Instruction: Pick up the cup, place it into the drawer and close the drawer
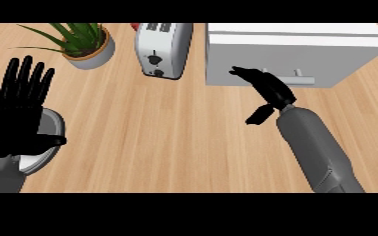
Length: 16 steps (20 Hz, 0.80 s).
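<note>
- The drawer (284, 55) is a white box at the counter's (170, 130) far right, its front facing the robot, with a grey bar handle (299, 79) low on that front.
- The drawer front stands slightly out from the box; it looks not quite closed.
- The right hand (266, 85) reaches in from the lower right, its grey forearm slanting up toward the drawer.
- Its fingers (244, 72) are stretched out straight and point left and away, their tips lying over the drawer front, just left of the handle.
- Whether the tips touch the front cannot be told from this view.
- The thumb (258, 115) hangs down and apart from the fingers; nothing is held, so the hand is released.
- The cup does not show anywhere on the counter, so its place cannot be told.
- The left hand (26, 102) rests at the left edge, fingers up and spread, holding nothing.
- Behind its palm lies a grey round object (48, 130), partly hidden; what it is cannot be told.
- A silver toaster (164, 50) stands at the far middle of the counter, just left of the drawer.
- A plant (85, 42) in a grey pot stands at the far left, apart from the toaster.
</note>
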Motion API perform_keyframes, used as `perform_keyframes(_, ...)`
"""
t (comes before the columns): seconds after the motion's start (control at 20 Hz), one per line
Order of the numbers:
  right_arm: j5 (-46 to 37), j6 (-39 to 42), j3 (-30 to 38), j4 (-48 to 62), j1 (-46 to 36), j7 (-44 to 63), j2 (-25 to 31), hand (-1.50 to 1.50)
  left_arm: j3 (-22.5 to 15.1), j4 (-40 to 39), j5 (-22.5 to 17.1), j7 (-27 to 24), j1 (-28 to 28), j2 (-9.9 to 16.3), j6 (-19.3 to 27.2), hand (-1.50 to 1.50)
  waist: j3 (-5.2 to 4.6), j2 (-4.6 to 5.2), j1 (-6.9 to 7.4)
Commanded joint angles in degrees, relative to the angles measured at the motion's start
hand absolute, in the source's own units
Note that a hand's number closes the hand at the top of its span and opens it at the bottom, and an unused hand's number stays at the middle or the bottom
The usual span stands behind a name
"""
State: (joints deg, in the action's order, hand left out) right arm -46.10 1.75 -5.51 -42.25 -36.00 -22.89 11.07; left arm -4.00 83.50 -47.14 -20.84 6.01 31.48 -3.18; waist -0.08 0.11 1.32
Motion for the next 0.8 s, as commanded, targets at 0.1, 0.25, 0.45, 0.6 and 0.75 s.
perform_keyframes(0.1,1.18,-1.97,5.62,18.17,-10.31,-6.42,0.95,-1.50,2.36,-1.56,-0.21,0.50,-0.46,0.08,-4.56,-1.50,0.15,0.50,0.49)
perform_keyframes(0.25,1.12,1.04,6.61,22.34,-14.96,-6.03,3.52,-1.50,0.36,-3.02,1.42,-0.87,1.13,-2.03,-4.22,-1.50,0.18,1.10,1.61)
perform_keyframes(0.45,1.42,2.36,8.22,26.21,-17.62,-9.14,8.01,-1.50,0.98,-2.89,1.43,-0.83,1.13,-2.18,-4.26,-1.50,0.23,1.46,2.50)
perform_keyframes(0.6,1.12,0.92,8.44,28.12,-17.64,-10.81,8.69,-1.50,1.14,-2.94,1.15,0.04,1.20,-0.76,-6.63,-1.50,0.26,1.89,3.22)
perform_keyframes(0.75,1.62,1.33,9.16,29.44,-20.54,-8.88,7.16,-1.50,0.00,-2.81,3.55,-0.44,2.11,-2.53,-3.45,-1.50,0.25,1.77,3.26)
